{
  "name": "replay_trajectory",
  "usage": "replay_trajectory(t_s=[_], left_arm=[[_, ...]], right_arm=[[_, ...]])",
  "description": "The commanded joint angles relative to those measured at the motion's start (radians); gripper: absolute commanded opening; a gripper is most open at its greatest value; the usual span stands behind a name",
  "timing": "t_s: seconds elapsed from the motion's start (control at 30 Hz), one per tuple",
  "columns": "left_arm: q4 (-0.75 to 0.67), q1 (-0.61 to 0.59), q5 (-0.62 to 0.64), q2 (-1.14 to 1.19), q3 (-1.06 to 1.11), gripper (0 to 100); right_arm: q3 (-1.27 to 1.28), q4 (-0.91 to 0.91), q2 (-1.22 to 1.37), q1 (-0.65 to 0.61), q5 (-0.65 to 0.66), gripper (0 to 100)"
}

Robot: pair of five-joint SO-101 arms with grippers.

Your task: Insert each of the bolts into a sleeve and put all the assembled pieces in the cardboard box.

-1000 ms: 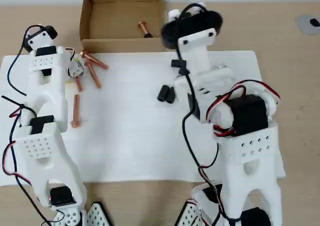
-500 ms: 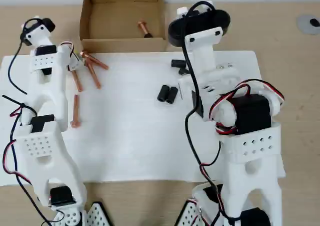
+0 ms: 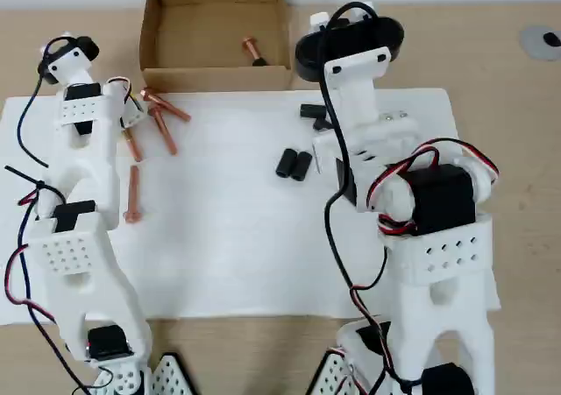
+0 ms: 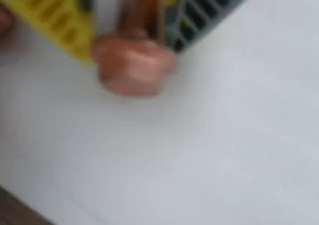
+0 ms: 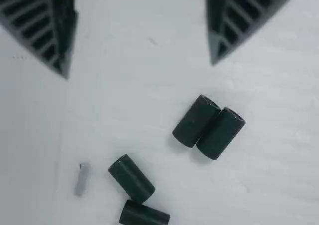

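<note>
— So, what has changed on your left?
— Your left gripper [image 4: 132,44] is clenched on a bolt [image 4: 133,68], low over the white sheet [image 3: 228,237]. It has edged slightly away from the loose bolts [image 3: 165,122] lying near the cardboard box [image 3: 152,36].
— And inside the box?
— One assembled piece [image 3: 253,50] already lies there.
— The middle?
— A pair of sleeves [image 3: 294,165] lies side by side, touching.
— Your right?
— Your right gripper [image 5: 138,64] has swung a little aside. Its fingers are spread wide, holding nothing, and two more sleeves [image 5: 131,178] lie near. I judge the bolt is ready, so a sleeve wants picking next.
</note>
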Motion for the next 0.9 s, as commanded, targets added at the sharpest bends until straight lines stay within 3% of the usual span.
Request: replay_trajectory(t_s=[0.0, 0.5, 0.87], left_arm=[[-0.008, -0.002, 0.003, -0.013, 0.002, 6], [0.129, -0.005, 0.003, -0.028, -0.032, 1], [0.497, 0.000, -0.014, -0.231, -0.399, 1]], right_arm=[[0.001, -0.012, -0.028, 0.015, -0.005, 22.1], [0.001, -0.014, -0.028, 0.013, -0.008, 22.1], [0.001, -0.014, -0.030, 0.013, -0.008, 22.1]])
